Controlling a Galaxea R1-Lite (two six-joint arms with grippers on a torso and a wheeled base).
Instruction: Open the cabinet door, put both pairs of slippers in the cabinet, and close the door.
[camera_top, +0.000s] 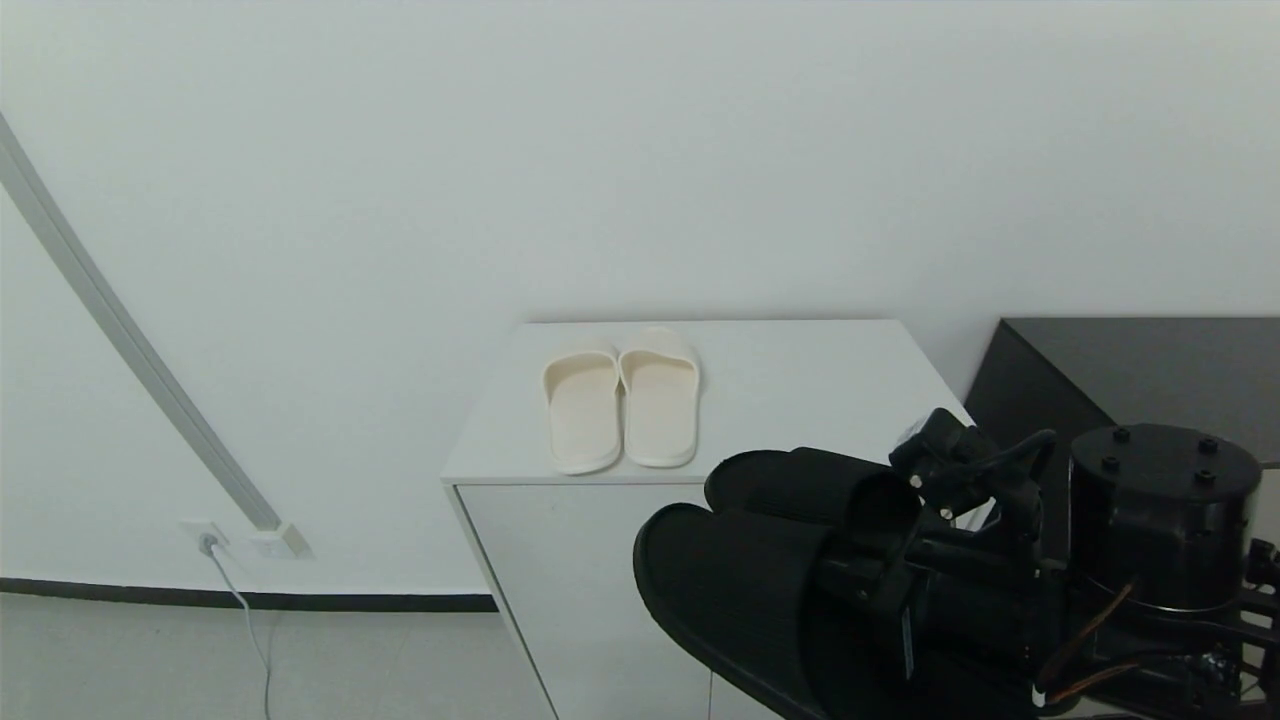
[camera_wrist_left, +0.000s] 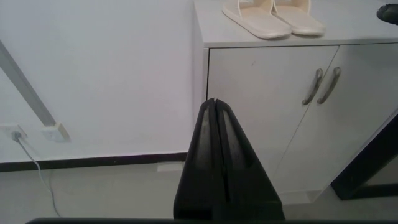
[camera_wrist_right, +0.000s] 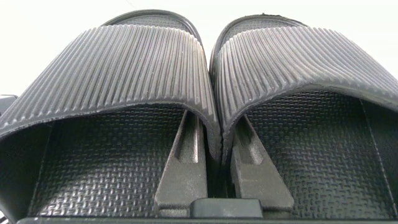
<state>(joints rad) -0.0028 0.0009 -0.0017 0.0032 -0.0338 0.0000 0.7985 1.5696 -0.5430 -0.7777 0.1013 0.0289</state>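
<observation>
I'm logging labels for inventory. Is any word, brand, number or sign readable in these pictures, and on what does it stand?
None: no readable text or sign shows on the cream slippers, the black slippers, the cabinet or the wall socket.

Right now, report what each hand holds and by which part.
The right hand holds the pair of black slippers by their touching inner sides, one finger under each strap. The left hand is shut and holds nothing.
</observation>
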